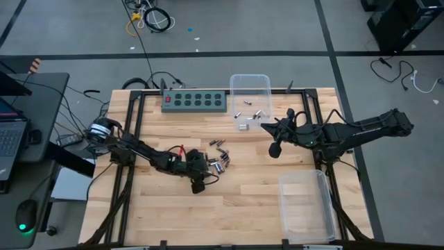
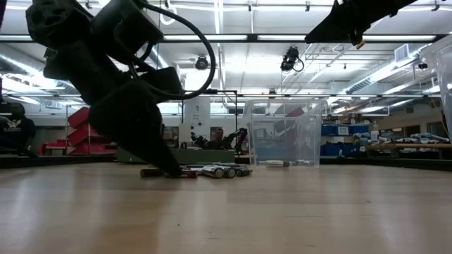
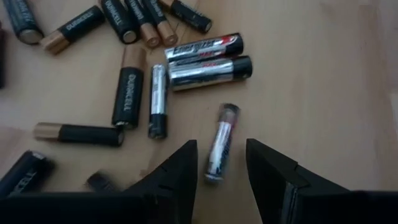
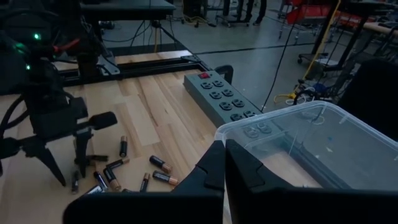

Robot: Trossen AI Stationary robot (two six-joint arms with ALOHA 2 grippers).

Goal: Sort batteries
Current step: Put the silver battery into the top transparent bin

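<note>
The left gripper [image 3: 219, 163] is down at the wooden table [image 1: 229, 201] near its middle, fingers parted to either side of a small silver battery [image 3: 221, 142] lying lengthwise between them — straddling it, not yet gripping, probably because it lies apart from the pile of batteries [image 1: 220, 160] and is easy to pick. The right gripper [image 1: 275, 136], pinched shut and empty, waits above the table near the clear bin [image 1: 250, 87] at the far edge, beside the green power strip [image 1: 195, 101].
</note>
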